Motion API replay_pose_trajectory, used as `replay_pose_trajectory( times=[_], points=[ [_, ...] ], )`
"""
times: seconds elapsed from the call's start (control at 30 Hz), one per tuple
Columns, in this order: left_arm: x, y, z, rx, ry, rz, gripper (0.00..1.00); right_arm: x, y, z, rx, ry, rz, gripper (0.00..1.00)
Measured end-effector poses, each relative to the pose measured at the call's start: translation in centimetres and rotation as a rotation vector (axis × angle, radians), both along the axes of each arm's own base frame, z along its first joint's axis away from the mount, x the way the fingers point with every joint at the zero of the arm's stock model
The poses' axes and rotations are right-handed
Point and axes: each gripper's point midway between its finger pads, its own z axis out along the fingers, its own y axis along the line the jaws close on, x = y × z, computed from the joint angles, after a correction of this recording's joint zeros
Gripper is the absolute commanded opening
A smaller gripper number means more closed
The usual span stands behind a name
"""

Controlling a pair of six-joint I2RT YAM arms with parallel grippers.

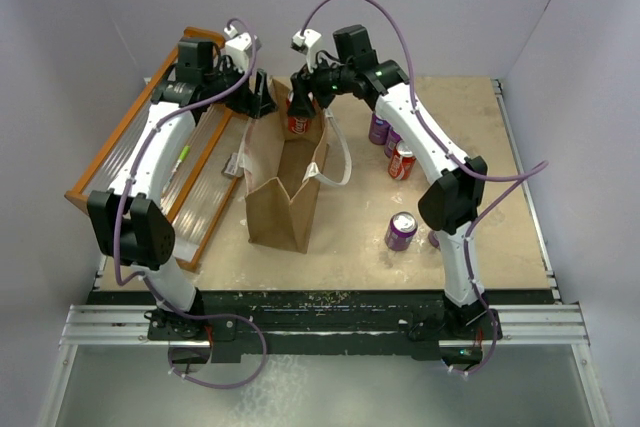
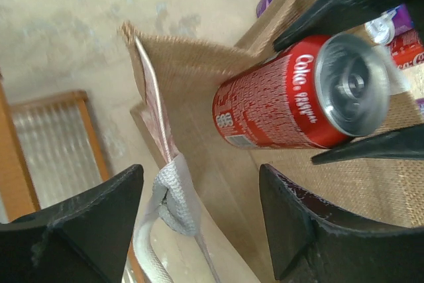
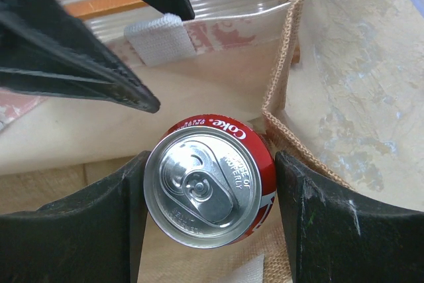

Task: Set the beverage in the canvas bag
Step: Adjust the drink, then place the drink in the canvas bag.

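Right gripper (image 3: pixel 211 164) gripped the red aluminium cola can (image 3: pixel 209 193) between its fingers, just above the open mouth of the tall tan canvas bag (image 1: pixel 278 209), at the bag's far end. Left gripper (image 2: pixel 199 193) stood wide, straddling the bag's rim beside the white loop handle (image 2: pixel 173 197), holding nothing. Best play, I reckoned: lower straight down inside the bag, clear of its rim, and release low.

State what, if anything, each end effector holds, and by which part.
The right end effector grips the Coke can by its sides near the top. The left end effector holds nothing; its open fingers straddle the rim of the canvas bag.
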Motion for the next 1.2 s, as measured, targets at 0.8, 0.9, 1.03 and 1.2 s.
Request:
replay_pose_trajectory(
  times=[0.8,0.9,1.03,1.2],
  points=[
    [-1.4,0.0,-3.3,-0.07,0.237,0.03,0.0,-2.9,3.4,-1.8,-0.085,-0.132,0.213,0.0],
    [-1.5,-0.1,-3.5,-0.09,0.261,0.032,0.0,-2.6,3.7,-2.7,-0.093,-0.142,0.228,0.0],
    [-1.5,-0.2,-3.8,-0.118,0.288,0.026,0.0,-2.2,4.0,-5.1,-0.12,-0.134,0.253,0.0],
    [-1.3,0.3,-3.9,-0.156,0.317,0.027,0.0,-2.0,4.1,-9.0,-0.168,-0.102,0.283,0.0]
  ],
)
